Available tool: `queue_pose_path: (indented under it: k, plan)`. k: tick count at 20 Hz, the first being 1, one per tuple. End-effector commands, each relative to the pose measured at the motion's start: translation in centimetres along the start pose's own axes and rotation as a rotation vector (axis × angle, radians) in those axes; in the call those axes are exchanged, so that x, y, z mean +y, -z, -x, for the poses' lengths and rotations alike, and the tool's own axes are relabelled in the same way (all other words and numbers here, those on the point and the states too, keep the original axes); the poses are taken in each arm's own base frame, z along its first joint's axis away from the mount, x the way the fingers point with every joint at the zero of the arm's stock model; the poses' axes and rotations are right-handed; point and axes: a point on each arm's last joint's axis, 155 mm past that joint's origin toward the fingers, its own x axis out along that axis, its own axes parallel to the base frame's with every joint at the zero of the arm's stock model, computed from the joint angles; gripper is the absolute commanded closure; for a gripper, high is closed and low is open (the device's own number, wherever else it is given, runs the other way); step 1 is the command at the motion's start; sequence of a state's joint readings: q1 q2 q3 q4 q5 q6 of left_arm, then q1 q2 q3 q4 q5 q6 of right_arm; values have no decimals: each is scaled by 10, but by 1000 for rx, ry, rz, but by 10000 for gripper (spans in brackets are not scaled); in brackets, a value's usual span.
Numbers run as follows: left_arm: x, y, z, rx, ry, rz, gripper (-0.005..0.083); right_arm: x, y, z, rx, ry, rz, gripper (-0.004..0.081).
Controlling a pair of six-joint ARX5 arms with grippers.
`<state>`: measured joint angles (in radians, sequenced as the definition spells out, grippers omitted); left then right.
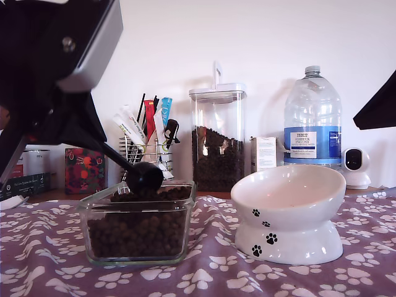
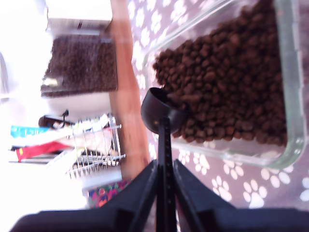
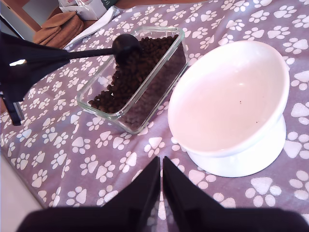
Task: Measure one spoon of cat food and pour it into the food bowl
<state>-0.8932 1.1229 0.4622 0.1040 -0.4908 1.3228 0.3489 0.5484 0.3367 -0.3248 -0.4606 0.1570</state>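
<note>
My first gripper is shut on the thin handle of the black spoon. The spoon's cup rests on the cat food at one end of a square glass container. Whether the cup holds kibble cannot be told. The white food bowl with paw prints stands empty at the exterior view's right of the container. My second gripper hovers shut on nothing, above the cloth near the bowl.
A purple paw-print cloth covers the table. Behind stand a tall clear canister of kibble, a water bottle, a wire rack of packets, a small box and a white camera.
</note>
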Motion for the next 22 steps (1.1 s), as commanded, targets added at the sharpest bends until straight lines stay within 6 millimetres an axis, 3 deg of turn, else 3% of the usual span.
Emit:
queue_pose_path:
  k: [1,8,12,15,22]
  plan:
    - [-1,-1,-8,7,7,-59,793,2,-4,0,-8,-7,6,782]
    - [7,10,-16,50,-22,-170,793,3,-4,0,-9,-10,7,782]
    - [-15,14,-17,46,67,-200,793,3,-4,0,-11,-10,8,782]
    - [-27,7,-15,6,109,-204,793,3,-4,0,-11,-10,8,782]
    - [-30,-17,-9,-59,111,-52,794,2,-4,0,-11,-7,8,782]
